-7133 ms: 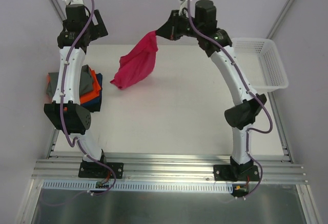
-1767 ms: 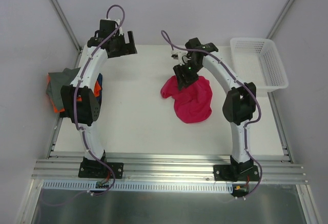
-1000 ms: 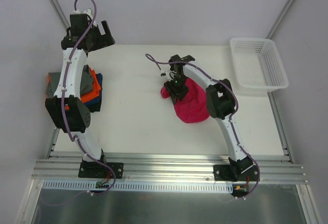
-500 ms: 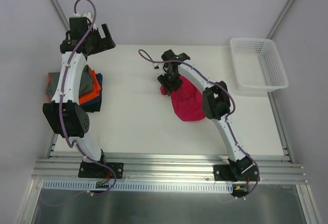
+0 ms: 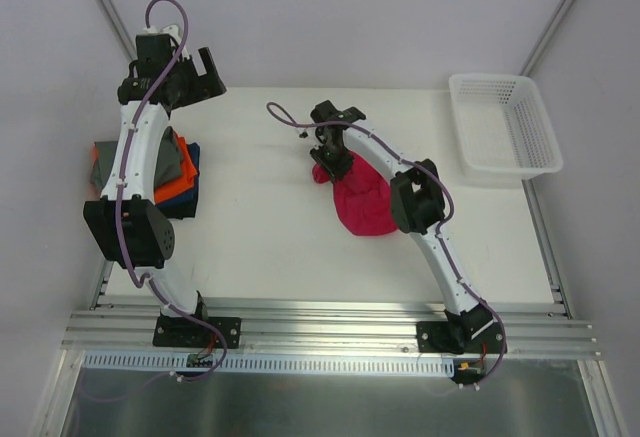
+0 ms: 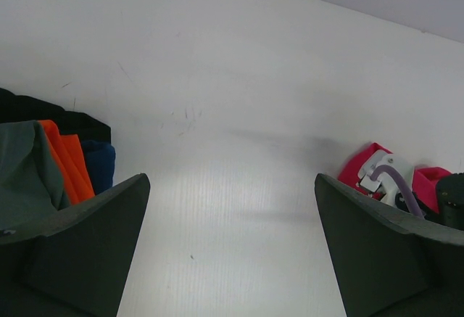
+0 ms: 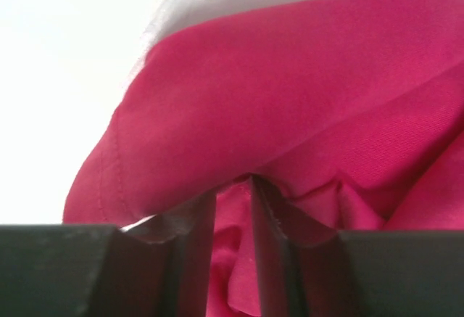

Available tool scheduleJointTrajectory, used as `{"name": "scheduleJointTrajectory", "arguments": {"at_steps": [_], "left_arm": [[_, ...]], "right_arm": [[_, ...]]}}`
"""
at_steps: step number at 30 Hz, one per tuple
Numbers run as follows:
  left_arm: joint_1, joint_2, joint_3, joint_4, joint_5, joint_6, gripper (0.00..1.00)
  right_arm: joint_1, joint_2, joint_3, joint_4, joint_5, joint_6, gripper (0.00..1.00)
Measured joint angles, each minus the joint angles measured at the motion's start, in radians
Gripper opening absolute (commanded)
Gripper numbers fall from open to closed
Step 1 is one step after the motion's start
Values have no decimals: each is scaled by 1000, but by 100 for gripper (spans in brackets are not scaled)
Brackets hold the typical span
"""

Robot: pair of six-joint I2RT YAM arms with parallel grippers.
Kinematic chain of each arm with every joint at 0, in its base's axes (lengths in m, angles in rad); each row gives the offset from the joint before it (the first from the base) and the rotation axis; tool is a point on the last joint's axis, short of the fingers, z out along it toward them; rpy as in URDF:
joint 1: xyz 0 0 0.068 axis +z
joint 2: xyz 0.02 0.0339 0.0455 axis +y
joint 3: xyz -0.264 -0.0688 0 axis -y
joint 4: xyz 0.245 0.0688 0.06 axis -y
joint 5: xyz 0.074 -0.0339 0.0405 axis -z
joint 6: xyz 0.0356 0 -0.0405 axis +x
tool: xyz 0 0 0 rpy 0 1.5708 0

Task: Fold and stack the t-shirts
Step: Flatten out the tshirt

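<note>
Your right gripper [image 7: 233,204] seems pinched on the crumpled pink shirt [image 7: 290,92], left gripper [image 6: 230,186] wide open; next, spread it flat for folding

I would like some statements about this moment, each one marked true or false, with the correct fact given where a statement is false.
1. The left gripper is open and holds nothing. True.
2. The right gripper pinches a fold of the magenta t-shirt. True.
3. The magenta t-shirt lies inside the white mesh basket. False: it lies crumpled on the table, apart from the basket.
4. The orange t-shirt is on top of the stack. False: the grey t-shirt is on top, with the orange one under it.
</note>
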Motion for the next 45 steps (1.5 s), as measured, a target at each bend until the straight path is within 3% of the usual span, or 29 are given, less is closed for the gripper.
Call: {"name": "scheduleJointTrajectory", "arguments": {"at_steps": [8, 12, 17, 21, 23, 27, 33, 40, 45], "left_arm": [[0, 6, 1, 1, 44, -24, 99], [0, 39, 14, 2, 75, -33, 99], [0, 97, 40, 1, 104, -34, 99], [-1, 130, 55, 1, 124, -34, 99], [-3, 134, 57, 1, 125, -34, 99], [-8, 134, 61, 2, 119, -32, 99], [-14, 106, 58, 0, 76, -19, 99], [-13, 10, 32, 1, 42, 2, 99], [-13, -14, 32, 3, 38, 10, 99]], "right_arm": [[-1, -71, -77, 11, 94, -54, 21], [-18, -213, -143, 10, 144, -86, 0], [-46, -417, -168, 19, 191, -103, 0], [-44, -526, -168, 31, 196, -97, 58], [-35, -545, -168, 29, 168, -93, 58], [-16, -509, -168, 14, 40, -47, 54], [7, -328, -168, -15, -69, -7, 42], [16, -117, -140, -31, -64, -7, 37], [24, -74, -92, -27, -38, -8, 36]]}}
